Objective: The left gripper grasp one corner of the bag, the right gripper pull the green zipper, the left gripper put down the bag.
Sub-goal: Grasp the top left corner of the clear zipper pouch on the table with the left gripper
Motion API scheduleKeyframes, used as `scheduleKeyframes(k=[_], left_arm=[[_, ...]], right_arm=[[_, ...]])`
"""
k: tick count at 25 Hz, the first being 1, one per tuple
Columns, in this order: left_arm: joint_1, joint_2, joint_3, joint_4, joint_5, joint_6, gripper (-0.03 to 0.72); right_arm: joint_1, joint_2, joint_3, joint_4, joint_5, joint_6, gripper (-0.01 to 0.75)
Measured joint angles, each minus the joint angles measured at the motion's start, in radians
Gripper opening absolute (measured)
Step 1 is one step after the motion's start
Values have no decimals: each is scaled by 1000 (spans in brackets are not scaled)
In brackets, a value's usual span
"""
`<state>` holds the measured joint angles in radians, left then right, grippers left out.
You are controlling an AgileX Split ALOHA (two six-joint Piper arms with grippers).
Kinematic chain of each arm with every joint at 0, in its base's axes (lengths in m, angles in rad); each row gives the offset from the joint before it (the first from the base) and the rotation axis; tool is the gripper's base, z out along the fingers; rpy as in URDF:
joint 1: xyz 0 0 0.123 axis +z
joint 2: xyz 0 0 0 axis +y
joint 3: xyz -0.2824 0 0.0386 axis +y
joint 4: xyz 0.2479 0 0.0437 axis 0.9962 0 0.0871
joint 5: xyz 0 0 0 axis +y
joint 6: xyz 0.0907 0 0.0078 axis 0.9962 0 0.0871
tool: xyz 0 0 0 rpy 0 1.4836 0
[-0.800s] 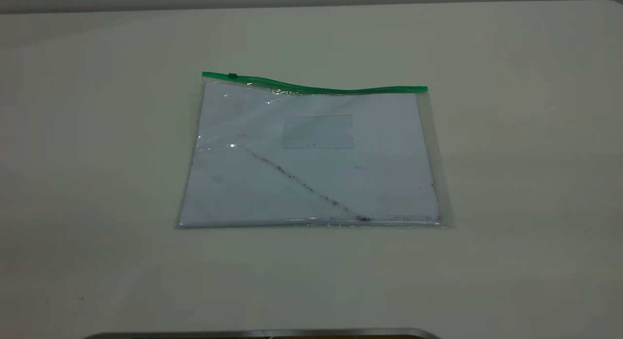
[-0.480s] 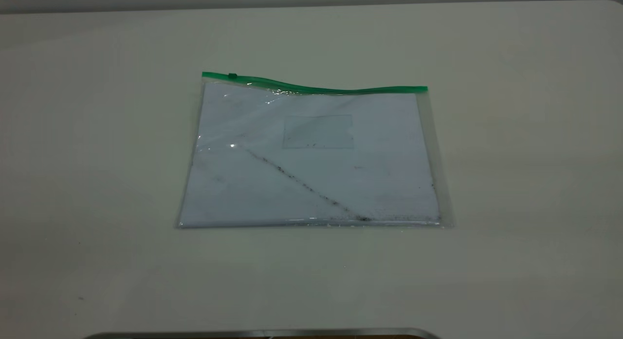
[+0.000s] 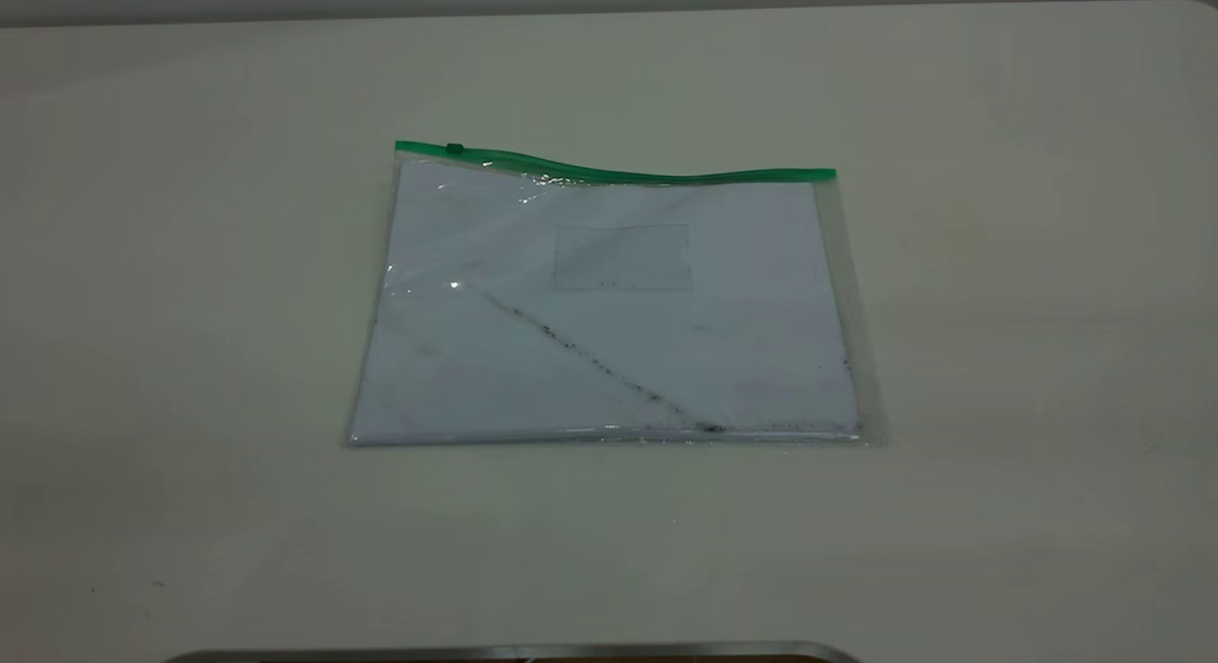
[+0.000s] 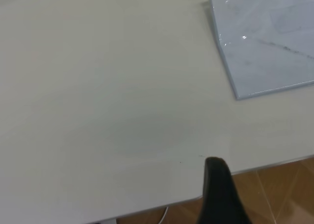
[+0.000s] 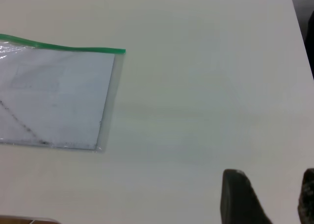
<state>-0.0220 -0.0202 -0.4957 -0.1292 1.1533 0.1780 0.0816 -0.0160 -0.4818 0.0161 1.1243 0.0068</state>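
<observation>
Plastic bag [image 3: 609, 311] flat, well apart from released right pincer [image 5: 272, 202], left pincer [image 4: 218, 187] state unclear.

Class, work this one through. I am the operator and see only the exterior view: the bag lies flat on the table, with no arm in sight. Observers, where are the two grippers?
Observer: The left gripper is at the table edge, well apart from the bag.
Operator: And the right one?
Observer: The right gripper is open over bare table, off the bag corner where the green zipper strip ends.
Operator: Is either one touching the bag?
Observer: No. Each wrist view shows bare table between its gripper and the bag.
</observation>
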Motion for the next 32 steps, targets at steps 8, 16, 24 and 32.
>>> scheduleKeyframes(k=[8,16,24,32], left_arm=[[0,0,0,0,0,-1,534],[0,0,0,0,0,-1,534],[0,0,0,-38,-13,-1,534],[0,44,-5,-10,-44,-217,534]], right_arm=[[0,0,0,0,0,0,333],[0,0,0,0,0,0,333],[0,0,0,31,0,0,333],[0,67,-3,104,-51,-18,333]])
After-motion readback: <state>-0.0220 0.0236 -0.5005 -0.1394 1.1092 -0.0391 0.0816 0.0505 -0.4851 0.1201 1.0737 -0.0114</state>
